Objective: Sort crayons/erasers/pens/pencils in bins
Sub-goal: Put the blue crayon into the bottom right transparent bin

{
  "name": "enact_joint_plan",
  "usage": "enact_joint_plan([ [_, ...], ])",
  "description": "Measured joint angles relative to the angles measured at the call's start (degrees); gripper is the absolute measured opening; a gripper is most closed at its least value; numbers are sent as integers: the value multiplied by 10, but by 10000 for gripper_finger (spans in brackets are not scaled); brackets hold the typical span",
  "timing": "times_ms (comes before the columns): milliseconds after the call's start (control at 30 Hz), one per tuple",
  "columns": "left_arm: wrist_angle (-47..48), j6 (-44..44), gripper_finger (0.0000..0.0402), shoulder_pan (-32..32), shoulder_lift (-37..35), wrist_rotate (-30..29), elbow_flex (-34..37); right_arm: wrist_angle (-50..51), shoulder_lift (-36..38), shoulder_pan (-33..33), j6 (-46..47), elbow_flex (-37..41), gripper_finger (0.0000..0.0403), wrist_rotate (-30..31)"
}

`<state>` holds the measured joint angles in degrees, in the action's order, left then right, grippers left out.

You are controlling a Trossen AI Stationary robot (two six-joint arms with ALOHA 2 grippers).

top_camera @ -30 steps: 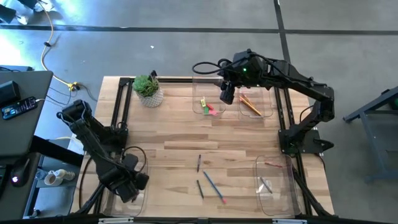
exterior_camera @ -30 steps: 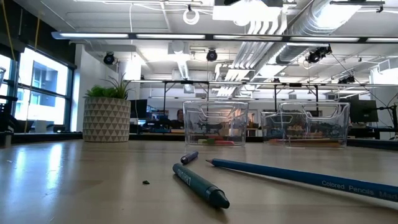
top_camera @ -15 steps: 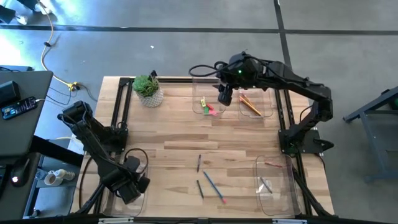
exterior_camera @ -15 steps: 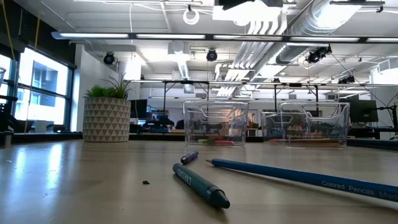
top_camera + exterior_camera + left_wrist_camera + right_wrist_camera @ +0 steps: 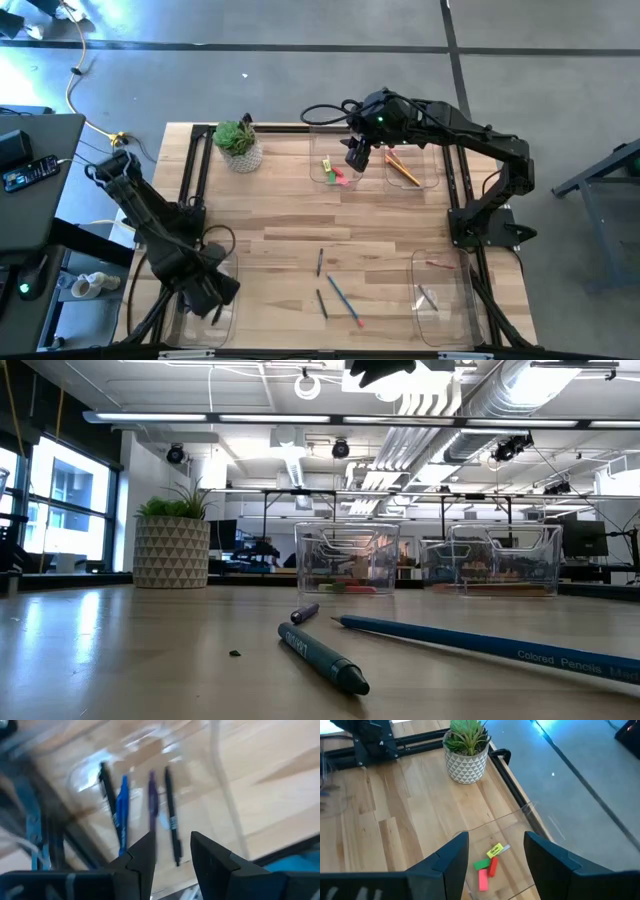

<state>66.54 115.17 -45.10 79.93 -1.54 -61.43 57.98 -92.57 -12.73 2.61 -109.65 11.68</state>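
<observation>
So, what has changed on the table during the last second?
The right gripper has drifted left, above the eraser bin, and is open and empty. The left gripper has opened above the pen bin. The erasers, pencils and loose pens stayed in place.

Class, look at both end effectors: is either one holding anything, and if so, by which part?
Nothing is held. The left end effector hangs open over the bin of pens; the right end effector is open above the erasers.
</observation>
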Motion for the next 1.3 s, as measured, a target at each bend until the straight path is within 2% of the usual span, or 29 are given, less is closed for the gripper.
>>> enact_joint_plan([
  [200,0,-46,113,19,-68,-73,0,16,-4,4,47,0,184,-1],
  [433,0,-144,113,64,-136,-233,0,38,-17,38,77,0,184,-1],
  [533,0,-197,113,99,-155,-270,-1,39,-21,55,105,0,184,-1],
  [767,0,-339,113,193,-167,-282,0,61,-36,93,191,0,184,2],
  [1000,6,-470,113,279,-172,-238,0,87,-67,129,288,0,184,18],
  [1300,79,-584,113,382,-204,-231,0,85,-126,160,443,0,184,13],
])
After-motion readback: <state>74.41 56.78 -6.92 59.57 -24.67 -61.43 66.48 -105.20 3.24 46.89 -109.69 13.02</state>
